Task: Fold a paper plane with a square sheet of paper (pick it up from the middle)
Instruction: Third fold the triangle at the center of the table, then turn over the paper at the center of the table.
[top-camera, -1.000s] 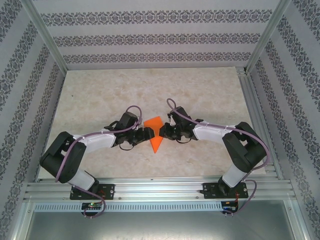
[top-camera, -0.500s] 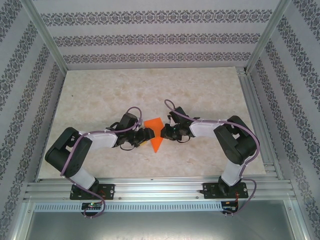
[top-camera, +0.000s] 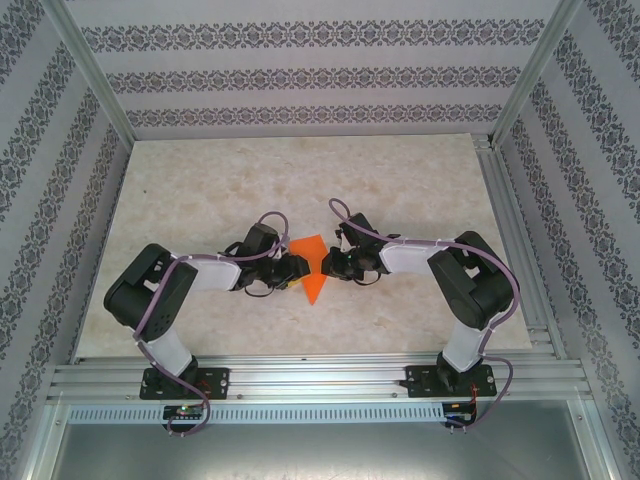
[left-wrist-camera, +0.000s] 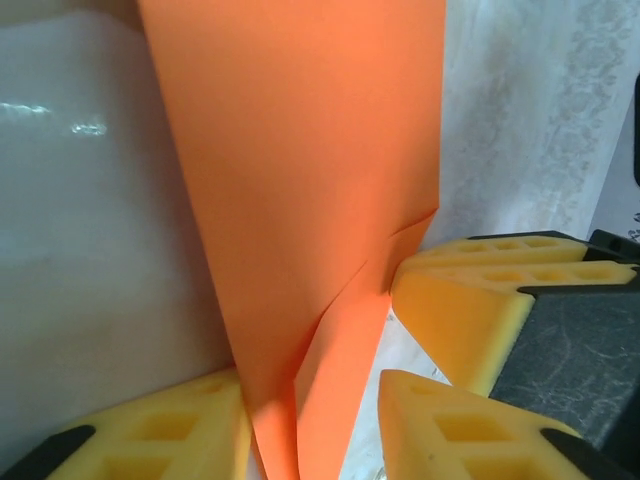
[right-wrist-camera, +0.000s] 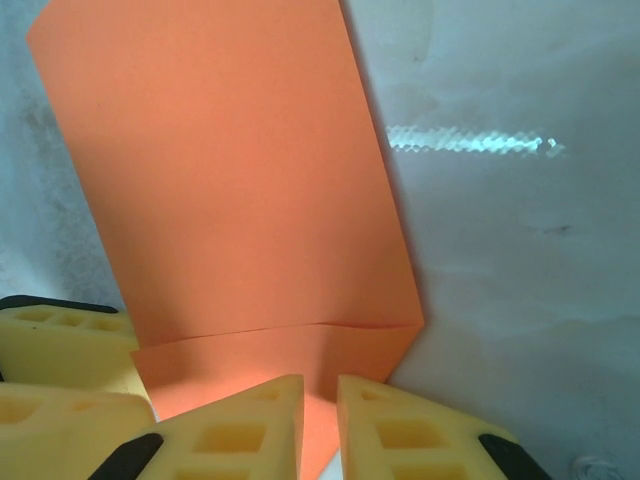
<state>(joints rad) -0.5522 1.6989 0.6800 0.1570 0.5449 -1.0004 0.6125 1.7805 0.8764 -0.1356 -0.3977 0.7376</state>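
Note:
The orange sheet of paper (top-camera: 312, 266), folded to a point toward the near edge, sits mid-table between both grippers. My left gripper (top-camera: 297, 268) is at its left edge. In the left wrist view the paper (left-wrist-camera: 300, 180) stands between the jaws of the left gripper (left-wrist-camera: 315, 400). It lies against the left pad (left-wrist-camera: 150, 435), and a gap remains at the right pad (left-wrist-camera: 450, 425). My right gripper (top-camera: 328, 265) is at the right edge. Its pads (right-wrist-camera: 250, 425) are nearly together on a folded flap of the paper (right-wrist-camera: 240, 180), but the right gripper (right-wrist-camera: 320, 405) is not shut on it.
The beige marble tabletop (top-camera: 300, 180) is bounded by patterned walls and aluminium frame posts (top-camera: 95, 75). A metal rail (top-camera: 320, 375) carries both arm bases at the near edge. The right gripper's yellow finger (left-wrist-camera: 470, 300) pokes in beside the paper in the left wrist view.
My left arm has reached further right and its jaws have narrowed around the paper's left edge. My right arm drew its elbow in, its jaws unchanged. The paper has barely moved.

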